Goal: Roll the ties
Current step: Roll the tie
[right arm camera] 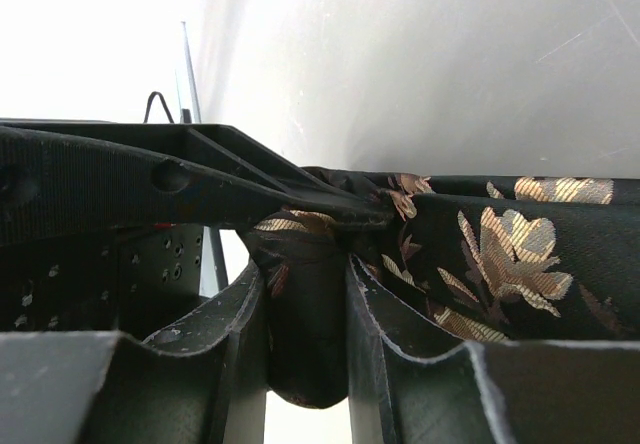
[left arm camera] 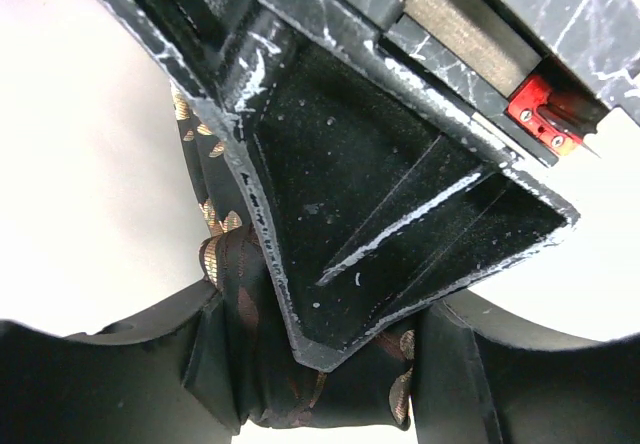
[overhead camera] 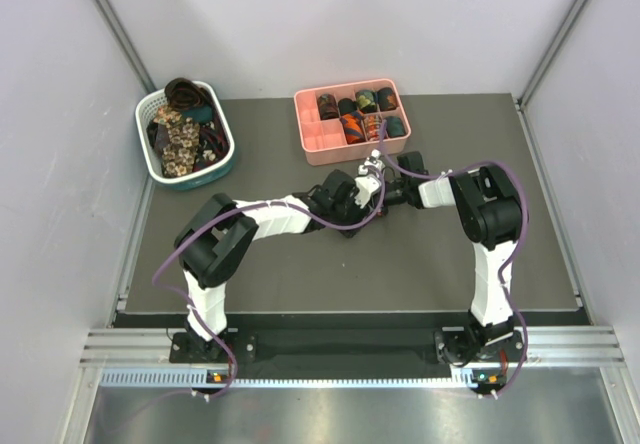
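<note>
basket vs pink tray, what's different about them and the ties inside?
The basket is white and slotted with a teal base; the pink tray is solid-walled and divided into compartments. The basket's loose ties lie heaped; the pink tray's coiled ties sit in separate compartments. Both hold dark printed ties.

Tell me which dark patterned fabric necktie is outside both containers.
The dark beige-flowered fabric tie pinched in the right gripper; the others sit in the white-and-teal slotted basket or the pink divided tray.
</note>
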Tool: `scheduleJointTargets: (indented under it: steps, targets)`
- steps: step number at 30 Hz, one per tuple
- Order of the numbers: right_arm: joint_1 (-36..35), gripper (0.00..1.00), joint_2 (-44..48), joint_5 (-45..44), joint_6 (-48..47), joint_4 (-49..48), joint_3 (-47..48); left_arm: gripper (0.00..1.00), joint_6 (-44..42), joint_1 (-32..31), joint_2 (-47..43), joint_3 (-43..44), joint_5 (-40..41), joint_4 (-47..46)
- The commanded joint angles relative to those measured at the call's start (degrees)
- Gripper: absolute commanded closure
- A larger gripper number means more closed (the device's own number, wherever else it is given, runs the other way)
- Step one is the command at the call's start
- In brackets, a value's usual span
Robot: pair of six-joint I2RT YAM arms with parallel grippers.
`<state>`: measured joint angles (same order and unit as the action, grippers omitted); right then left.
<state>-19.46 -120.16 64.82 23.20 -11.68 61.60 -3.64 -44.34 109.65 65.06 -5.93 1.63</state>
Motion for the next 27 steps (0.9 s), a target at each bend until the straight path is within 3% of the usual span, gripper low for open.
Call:
scheduleJointTargets:
  steps: [1,6,11,18,27]
  targets:
    - [-2.7,0.71,-2.0,-2.5,-3.5,3.9,-1.6,0.59,2.1,0.3,3.2,-2.0,1.7,10.6]
    - [-2.1,0.66,-1.5,-1.2,-2.0,3.6,-0.7,0.59,2.0,0.3,2.0,-3.9,2.8,9.7]
    - [-0.6,0.54,0.4,-1.1,0.0,3.2,-0.5,0.62,2.3,0.2,2.1,-5.2,2.5,8.0]
    - [2.9,0.56,2.9,-3.5,4.0,2.0,0.3,0.63,1.8,0.2,2.6,-5.0,2.3,8.4]
    - [8.5,0.48,8.6,-9.5,6.3,1.9,-1.0,0.62,1.4,0.2,3.1,-3.9,1.5,10.4]
